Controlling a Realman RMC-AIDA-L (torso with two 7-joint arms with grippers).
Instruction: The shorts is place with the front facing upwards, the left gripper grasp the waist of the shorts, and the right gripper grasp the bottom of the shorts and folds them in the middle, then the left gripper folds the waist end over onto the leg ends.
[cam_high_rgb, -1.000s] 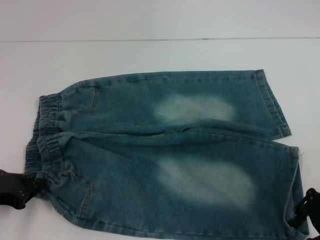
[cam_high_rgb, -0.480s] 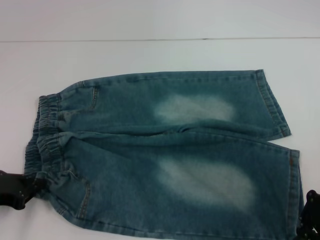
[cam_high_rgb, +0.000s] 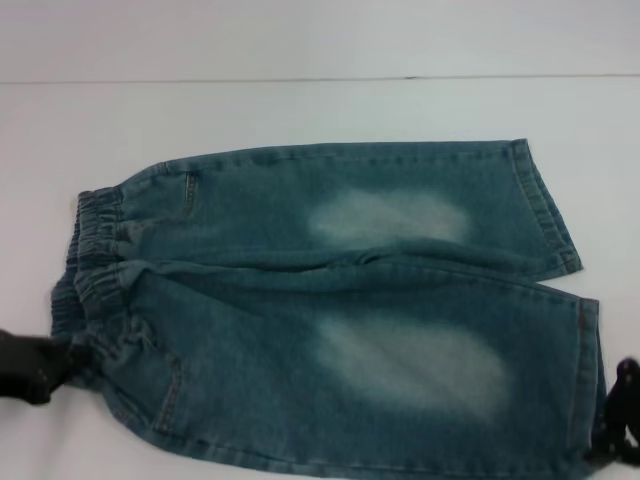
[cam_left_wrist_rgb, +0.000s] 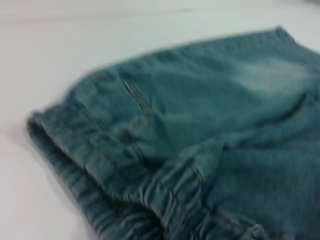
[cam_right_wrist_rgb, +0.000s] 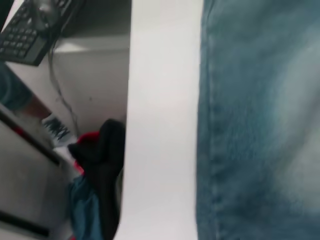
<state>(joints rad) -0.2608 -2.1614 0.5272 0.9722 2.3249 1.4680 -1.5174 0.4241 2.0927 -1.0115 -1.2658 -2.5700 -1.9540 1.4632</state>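
The blue denim shorts (cam_high_rgb: 330, 300) lie flat on the white table (cam_high_rgb: 300, 110), with pale faded patches on both legs. The ruffled waist (cam_high_rgb: 95, 270) is at the left. The bottom of the shorts, its two flat hems (cam_high_rgb: 548, 205), is at the right. My left gripper (cam_high_rgb: 35, 365) sits at the near corner of the waist, touching the fabric. My right gripper (cam_high_rgb: 620, 425) is at the near corner of the closer leg end (cam_high_rgb: 590, 370). The left wrist view shows the gathered waist (cam_left_wrist_rgb: 100, 175) close up, and the right wrist view shows a stitched hem (cam_right_wrist_rgb: 207, 125).
The table's far edge (cam_high_rgb: 300, 78) runs behind the shorts. In the right wrist view, beyond the table's edge (cam_right_wrist_rgb: 129, 125), a keyboard (cam_right_wrist_rgb: 30, 30) and dark and red clutter (cam_right_wrist_rgb: 100, 165) lie off the work surface.
The right gripper has risen slightly at the near right corner, and the near hem has drawn in a little. The left gripper has shifted slightly at the waist corner.
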